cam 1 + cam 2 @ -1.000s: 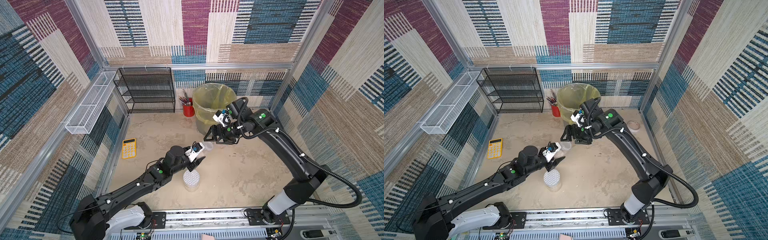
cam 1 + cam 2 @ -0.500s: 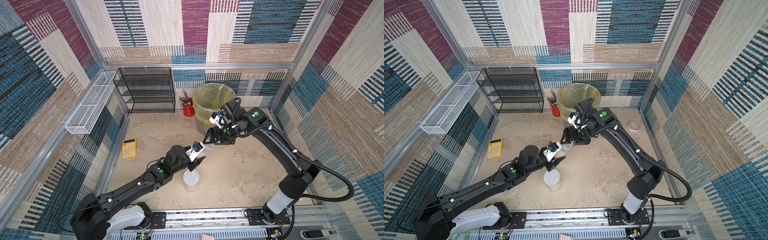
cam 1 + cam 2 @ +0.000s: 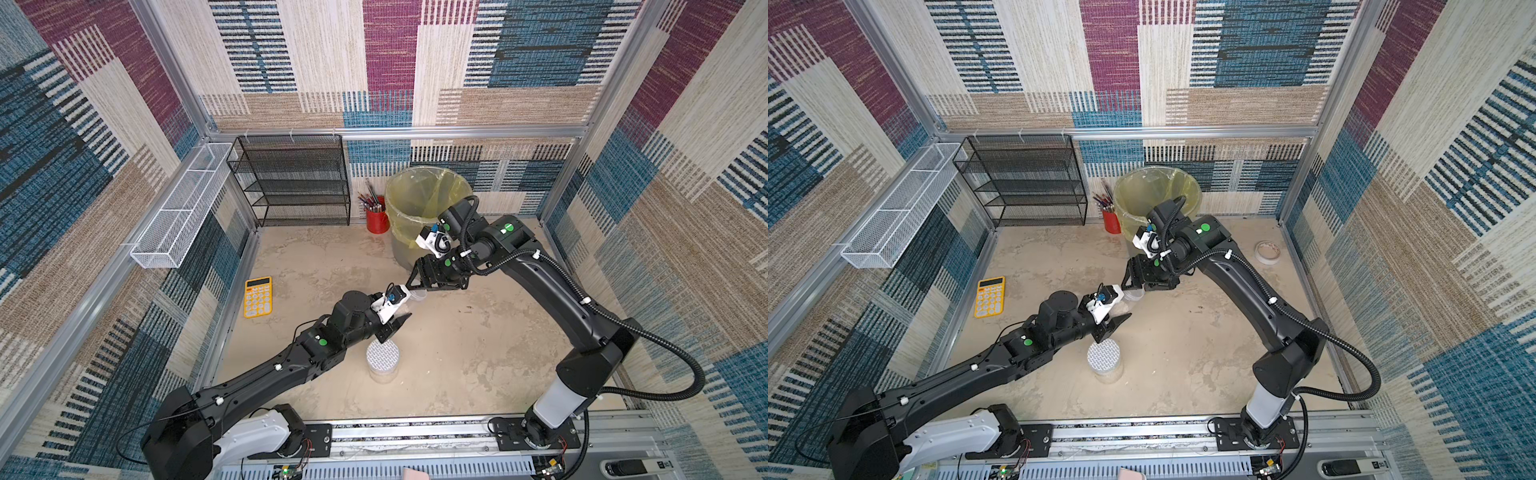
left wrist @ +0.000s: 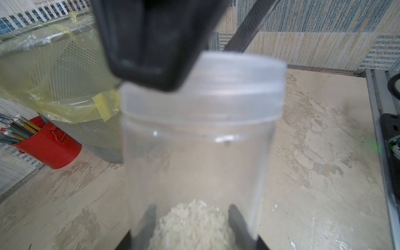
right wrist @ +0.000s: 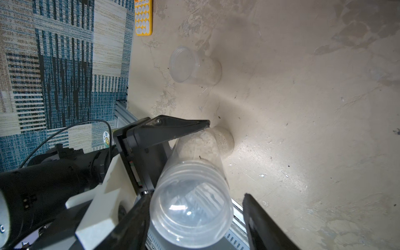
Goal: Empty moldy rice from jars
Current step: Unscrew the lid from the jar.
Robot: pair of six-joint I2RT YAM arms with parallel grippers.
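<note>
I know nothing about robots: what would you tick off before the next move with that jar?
1. Left gripper holding the jar: ok, its fingers press both sides near the base.
2. Right gripper lined up on the lid: ok, the lid sits between its fingers.
3. Right gripper gripping the lid: not ok, a gap shows on one side.
4. Rice lying at the bottom, away from the lid: ok.
5. Bin open and bagged: ok.
6. Lid loose enough to turn: cannot tell.
</note>
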